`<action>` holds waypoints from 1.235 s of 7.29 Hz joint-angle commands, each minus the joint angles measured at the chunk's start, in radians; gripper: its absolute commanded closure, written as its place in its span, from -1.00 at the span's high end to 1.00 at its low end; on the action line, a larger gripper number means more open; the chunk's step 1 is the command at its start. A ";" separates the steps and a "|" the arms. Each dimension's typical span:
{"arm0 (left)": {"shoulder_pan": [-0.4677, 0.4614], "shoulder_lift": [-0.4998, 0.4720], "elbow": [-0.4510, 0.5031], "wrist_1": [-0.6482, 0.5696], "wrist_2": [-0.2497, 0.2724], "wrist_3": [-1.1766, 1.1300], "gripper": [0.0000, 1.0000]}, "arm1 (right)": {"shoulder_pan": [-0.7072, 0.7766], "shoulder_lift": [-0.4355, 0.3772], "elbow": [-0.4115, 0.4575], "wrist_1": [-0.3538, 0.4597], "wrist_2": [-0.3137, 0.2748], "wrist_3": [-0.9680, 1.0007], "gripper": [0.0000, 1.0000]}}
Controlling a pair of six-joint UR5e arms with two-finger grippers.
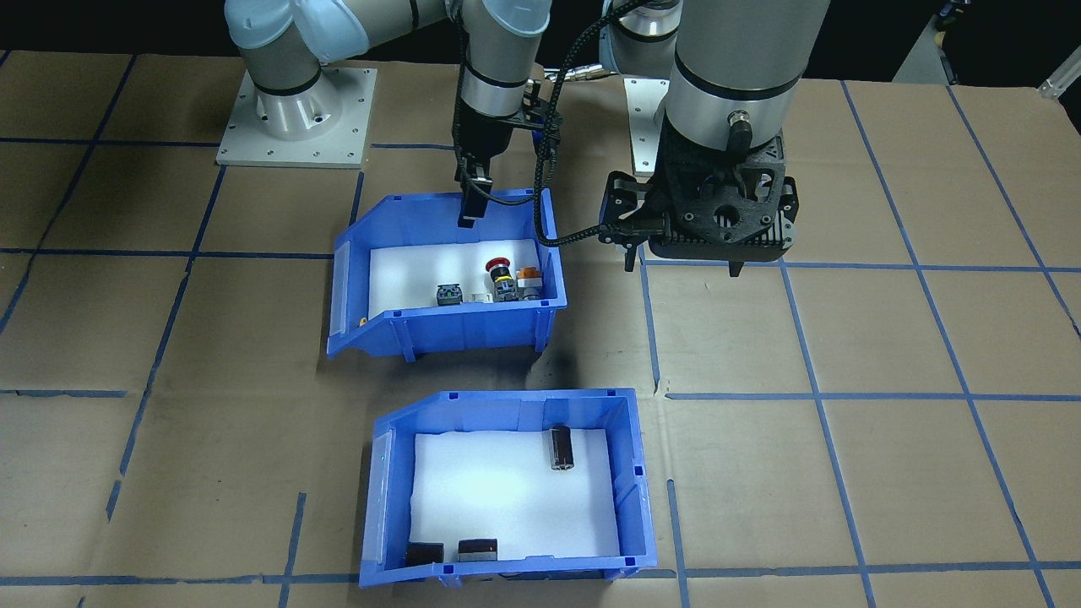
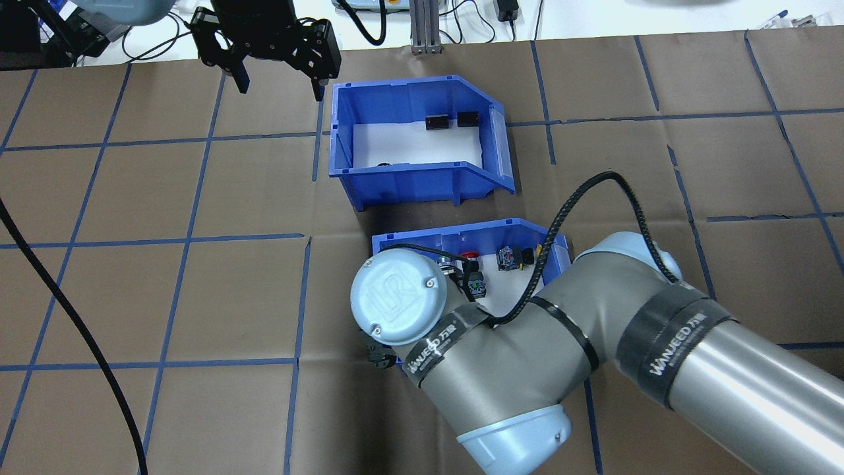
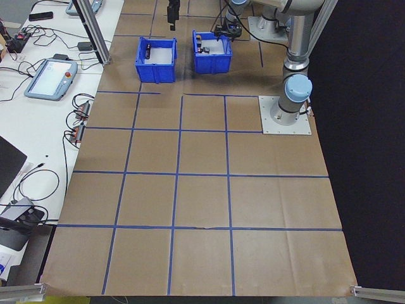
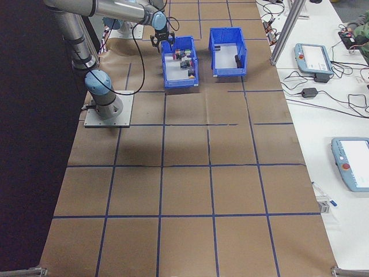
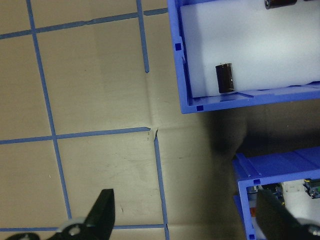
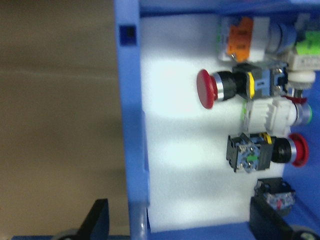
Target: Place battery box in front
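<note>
A: What takes up the most room?

B: The table (image 1: 887,405), brown with blue grid lines. On it sit two blue bins, close together but apart. In the view from across the table, the battery box (image 1: 507,490) lies at about 6 o'clock, far from the robot's base, and the bin of switches (image 1: 448,279) sits at 12 o'clock from it, nearer the base.

A: And the arms?

B: The right gripper (image 1: 470,198) hangs over the back wall of the bin of switches; its wrist view shows one finger outside that wall and one inside, spread wide, gripping nothing. The left gripper (image 2: 277,76) hovers above bare table just beside the battery box, at 9 o'clock from it seen overhead, fingers also spread wide and empty.

A: What's inside the bins?

B: On the battery box's white foam, one battery (image 1: 562,447) lies near a corner and two more (image 1: 456,551) lie against the opposite wall. The other bin holds a red mushroom button (image 6: 220,87) among several switches.
</note>
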 commanded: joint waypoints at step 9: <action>0.100 0.387 -0.361 -0.087 -0.006 0.153 0.98 | -0.599 0.000 -0.300 0.089 0.206 0.627 1.00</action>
